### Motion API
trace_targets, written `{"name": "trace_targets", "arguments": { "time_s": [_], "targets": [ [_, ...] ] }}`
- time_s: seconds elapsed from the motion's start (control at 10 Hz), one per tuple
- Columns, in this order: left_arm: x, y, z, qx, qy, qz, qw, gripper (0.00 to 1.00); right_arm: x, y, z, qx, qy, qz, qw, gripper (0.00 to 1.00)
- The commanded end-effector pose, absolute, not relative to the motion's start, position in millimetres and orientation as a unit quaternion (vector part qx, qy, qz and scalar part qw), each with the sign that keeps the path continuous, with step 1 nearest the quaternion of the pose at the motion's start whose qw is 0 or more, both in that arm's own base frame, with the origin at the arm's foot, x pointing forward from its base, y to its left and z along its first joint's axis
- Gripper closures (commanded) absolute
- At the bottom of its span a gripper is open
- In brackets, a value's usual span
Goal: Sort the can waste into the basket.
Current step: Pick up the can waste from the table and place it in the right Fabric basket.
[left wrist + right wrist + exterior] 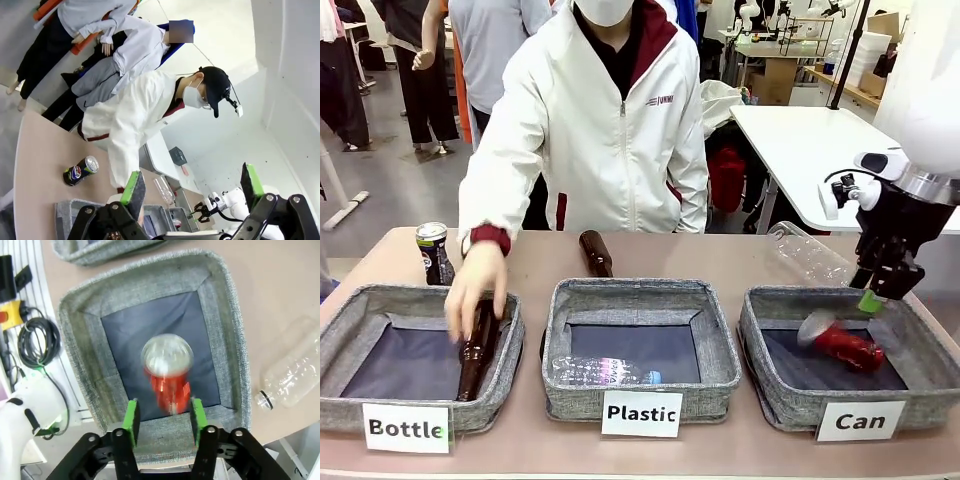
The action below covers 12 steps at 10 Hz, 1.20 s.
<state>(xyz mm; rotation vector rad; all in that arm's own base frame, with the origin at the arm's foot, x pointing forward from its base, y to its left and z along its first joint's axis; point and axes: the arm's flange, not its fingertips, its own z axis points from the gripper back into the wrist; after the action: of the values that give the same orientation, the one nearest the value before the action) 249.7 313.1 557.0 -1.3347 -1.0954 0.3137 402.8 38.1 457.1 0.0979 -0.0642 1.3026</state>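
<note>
Hanging over the far right edge of the Can basket (pixel 780 405), the right gripper (pixel 872 300) is seen with its jaws partly spread, and nothing is clamped between its green pads (pixel 131 415). The red can (pixel 845 345) is found inside that basket on the dark base, tilted with its silver end toward nine o'clock and blurred. From the front it lies just below the gripper, at about seven o'clock from the fingertips, and a small gap is visible between can and pads. In the right wrist view the same can is seen beyond the fingertips at twelve o'clock, over the middle of the dark base. The black can (pixel 433 252) is stood upright on the table (pixel 720 260) at the far left, at about twelve o'clock from the Bottle basket (pixel 350 330) and well apart from both grippers. A person's hand (pixel 475 285) is laid on a brown bottle (pixel 478 350) lying inside that basket. A clear bottle (pixel 605 372) is lying in the Plastic basket (pixel 560 340). The left gripper (pixel 191 172) is held high with its jaws spread wide and nothing between them.
</note>
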Motion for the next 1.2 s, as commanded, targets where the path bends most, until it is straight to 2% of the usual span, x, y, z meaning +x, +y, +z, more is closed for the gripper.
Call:
{"name": "trace_targets", "arguments": {
  "time_s": [0.0, 0.2, 0.4, 0.6, 0.7, 0.8, 0.9, 1.1],
  "targets": [
    [253.9, 307.2, 552.5, -0.585, -0.481, 0.135, 0.639, 0.0, 406.6, 39.8, 458.0, 0.037, -0.02, 0.598, 0.8, 0.0],
    [263.8, 282.7, 542.9, -0.597, -0.455, 0.125, 0.649, 0.0, 407.8, 39.5, 459.6, 0.069, -0.028, 0.571, 0.817, 0.0],
    [275.7, 236.7, 525.0, -0.622, -0.408, 0.096, 0.662, 0.0, 410.4, 34.2, 464.6, 0.202, -0.064, 0.488, 0.847, 0.0],
    [290.8, 177.2, 493.9, -0.637, -0.33, 0.062, 0.694, 0.0, 403.3, 22.4, 470.3, 0.361, -0.1, 0.408, 0.833, 0.0],
    [300.2, 149.2, 476.3, -0.633, -0.297, 0.048, 0.714, 0.0, 394.8, 16.9, 476.0, 0.446, -0.137, 0.313, 0.827, 0.0],
    [311.7, 130.2, 465.4, -0.627, -0.284, 0.034, 0.724, 0.0, 389.1, 12.3, 477.8, 0.506, -0.153, 0.208, 0.823, 0.0],
    [319.0, 118.7, 459.6, -0.624, -0.283, 0.031, 0.728, 0.0, 382.1, 6.3, 476.0, 0.557, -0.149, 0.15, 0.803, 0.0],
    [336.5, 99.6, 442.2, -0.609, -0.293, 0.007, 0.737, 0.0, 368.7, -27.1, 453.7, 0.648, -0.179, 0.016, 0.74, 0.0]
  ]
}}
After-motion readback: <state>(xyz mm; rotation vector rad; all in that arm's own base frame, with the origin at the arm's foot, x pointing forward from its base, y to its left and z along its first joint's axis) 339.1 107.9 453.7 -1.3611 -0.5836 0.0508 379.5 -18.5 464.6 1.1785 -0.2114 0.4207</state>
